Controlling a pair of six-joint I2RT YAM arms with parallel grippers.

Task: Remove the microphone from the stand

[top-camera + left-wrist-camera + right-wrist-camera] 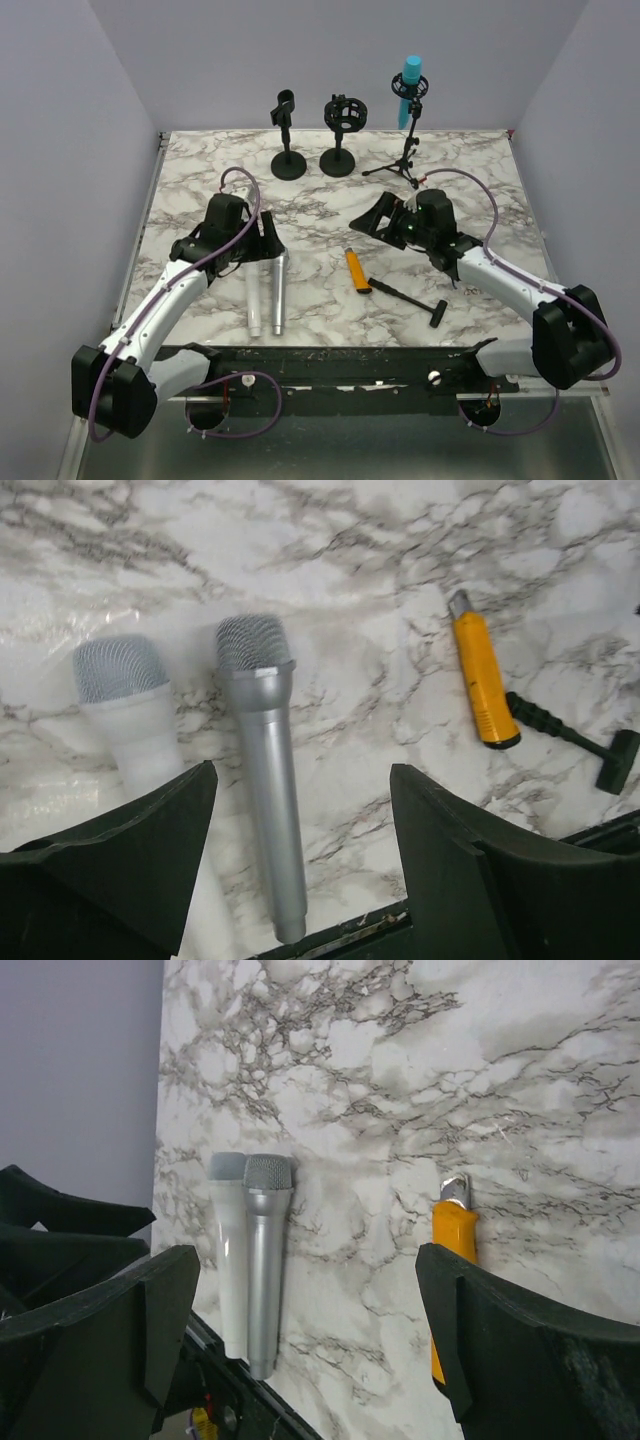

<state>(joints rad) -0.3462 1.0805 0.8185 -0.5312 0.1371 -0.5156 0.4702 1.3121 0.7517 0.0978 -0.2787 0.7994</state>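
Left pincer (pixel 300 780): jaws apart, gripping nothing, well above the silver microphone (pixel 262 730), which lies flat on the table (pixel 470 170) beside the white microphone (pixel 125 705). Both are round. If you clip either one, it probably rolls sideways.

Right pincer (pixel 308 1260): jaws wide apart, empty, well above the table near the orange knife (pixel 357 270) and the black tool (pixel 410 298). A low sweep could shove them.

Your task thing, the blue microphone (pixel 410 92), sits upright in the tripod stand (pixel 407 160) at the back right. The tripod looks light, so a sideways pull likely tips or drags it. The two empty stands (pixel 288 140) are just beside it, so a wide approach may knock them.
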